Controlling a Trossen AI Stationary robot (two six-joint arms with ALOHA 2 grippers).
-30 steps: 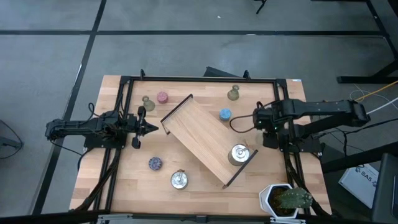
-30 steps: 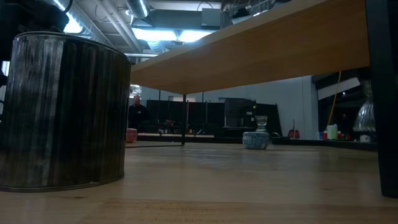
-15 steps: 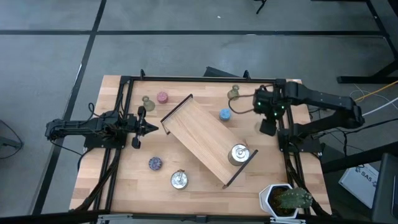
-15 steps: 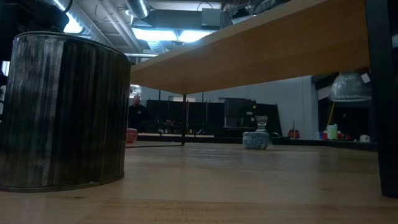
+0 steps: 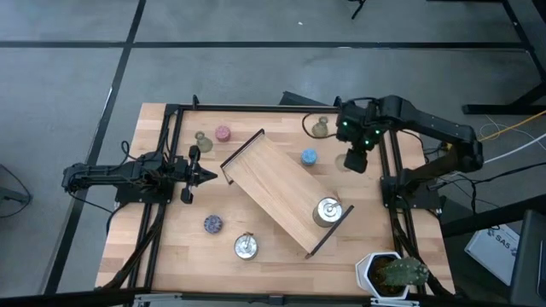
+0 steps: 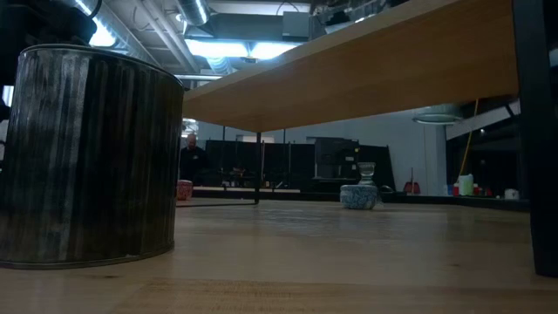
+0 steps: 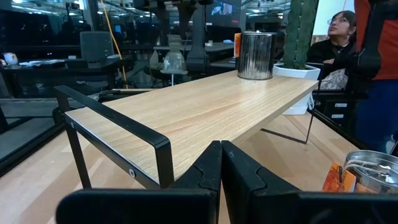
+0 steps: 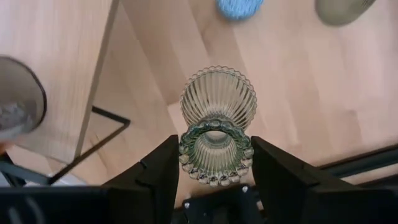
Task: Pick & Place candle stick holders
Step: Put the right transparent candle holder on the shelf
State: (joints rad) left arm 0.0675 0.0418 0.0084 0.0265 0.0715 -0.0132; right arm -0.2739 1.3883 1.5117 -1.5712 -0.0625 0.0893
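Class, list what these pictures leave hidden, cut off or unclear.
- Left wrist view: silver holder is cut off by the picture's edge.
- High view: the green holder in the right hand is hidden by the arm.
- Low view: the big tin at left blocks part of the table behind.

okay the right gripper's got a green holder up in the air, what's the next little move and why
Probably carry it left and back to the blue candle piece and set it down there. The right gripper holds the green holder above the table beside the tray; the table around the blue piece is bare, so there is room. The left gripper waits shut by the tray's other end.
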